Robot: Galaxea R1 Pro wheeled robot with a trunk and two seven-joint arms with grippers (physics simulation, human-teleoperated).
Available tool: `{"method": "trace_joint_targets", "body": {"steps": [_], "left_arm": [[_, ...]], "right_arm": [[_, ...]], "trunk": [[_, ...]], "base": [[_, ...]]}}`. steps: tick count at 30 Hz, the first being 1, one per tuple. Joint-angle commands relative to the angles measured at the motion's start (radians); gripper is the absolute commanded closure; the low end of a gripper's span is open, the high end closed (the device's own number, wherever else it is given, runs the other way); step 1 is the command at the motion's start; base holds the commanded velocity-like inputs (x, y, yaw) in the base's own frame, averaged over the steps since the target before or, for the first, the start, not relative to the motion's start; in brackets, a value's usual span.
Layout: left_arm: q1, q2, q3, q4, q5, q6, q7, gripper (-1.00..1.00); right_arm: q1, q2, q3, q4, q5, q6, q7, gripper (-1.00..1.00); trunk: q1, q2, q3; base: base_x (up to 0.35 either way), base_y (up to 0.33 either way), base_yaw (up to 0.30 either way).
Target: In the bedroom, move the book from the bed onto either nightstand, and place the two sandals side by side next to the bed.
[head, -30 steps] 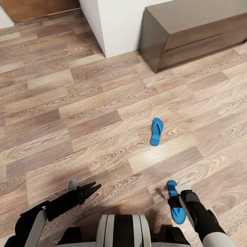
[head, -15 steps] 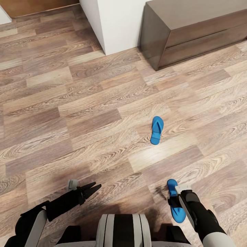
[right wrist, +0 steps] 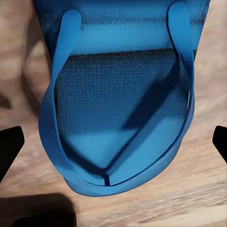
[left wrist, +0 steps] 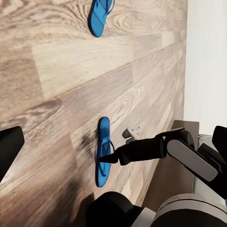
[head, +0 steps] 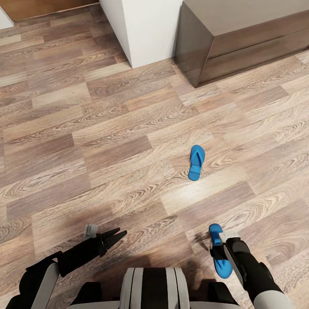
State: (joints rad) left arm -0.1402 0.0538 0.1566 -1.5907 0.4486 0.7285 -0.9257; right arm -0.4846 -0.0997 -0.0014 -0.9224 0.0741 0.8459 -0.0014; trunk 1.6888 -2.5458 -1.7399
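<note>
Right jaws: spread wide, dark tips at the two edges of the right wrist view, nothing between them but the sandal below.
Right gripper [head: 217, 249]: low over the near sandal, pointing down at its strap; in the left wrist view [left wrist: 108, 158] tips reach the thong strap, contact not certain.
Left jaws: spread wide, the two black fingers well apart at the two edges of the left wrist view, holding nothing.
Left gripper [head: 121, 234]: held above bare floor, pointing toward the middle of the head view, well apart from both sandals.
Near sandal [head: 223, 268]: bright blue, flat on the floor just in front of the robot's base on its right side, partly covered by the right arm; close up in the right wrist view [right wrist: 118, 94], thong straps meeting at the toe post.
Far sandal [head: 196, 162]: same blue, flat on the floor further ahead, well apart from the near one, roughly in line with it; also seen in the left wrist view [left wrist: 99, 16].
Floor [head: 107, 141]: light brown wood planks.
Dark-wood cabinet [head: 244, 38]: low, glossy brown, with drawer fronts, at the far right of the head view.
White wall corner [head: 146, 30]: just beside the cabinet, on its left in the head view.
Book, bed: out of the pictures.
</note>
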Motion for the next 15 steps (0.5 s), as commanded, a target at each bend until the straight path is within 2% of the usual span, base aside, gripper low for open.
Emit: {"method": "trace_joint_targets", "body": {"steps": [1, 2, 15], "left_arm": [[-0.001, 0.0, 0.0, 0.0, 0.004, 0.006, -0.001, -1.0], [0.0, 0.0, 0.0, 0.0, 0.004, 0.006, -0.001, -1.0], [-0.001, 0.0, 0.0, 0.0, 0.004, 0.005, -0.001, -1.0]], "right_arm": [[0.0, 0.0, 0.0, -0.001, 0.007, 0.005, 0.003, -1.0], [0.0, 0.0, 0.0, -0.001, 0.007, 0.005, 0.003, 1.0], [0.0, 0.0, 0.0, -0.001, 0.007, 0.005, 0.003, 1.0]], "trunk": [[0.0, 0.0, 0.0], [0.0, 0.0, 0.0], [0.0, 0.0, 0.0]], "base": [[0.0, 0.0, 0.0], [0.0, 0.0, 0.0], [0.0, 0.0, 0.0]]}}
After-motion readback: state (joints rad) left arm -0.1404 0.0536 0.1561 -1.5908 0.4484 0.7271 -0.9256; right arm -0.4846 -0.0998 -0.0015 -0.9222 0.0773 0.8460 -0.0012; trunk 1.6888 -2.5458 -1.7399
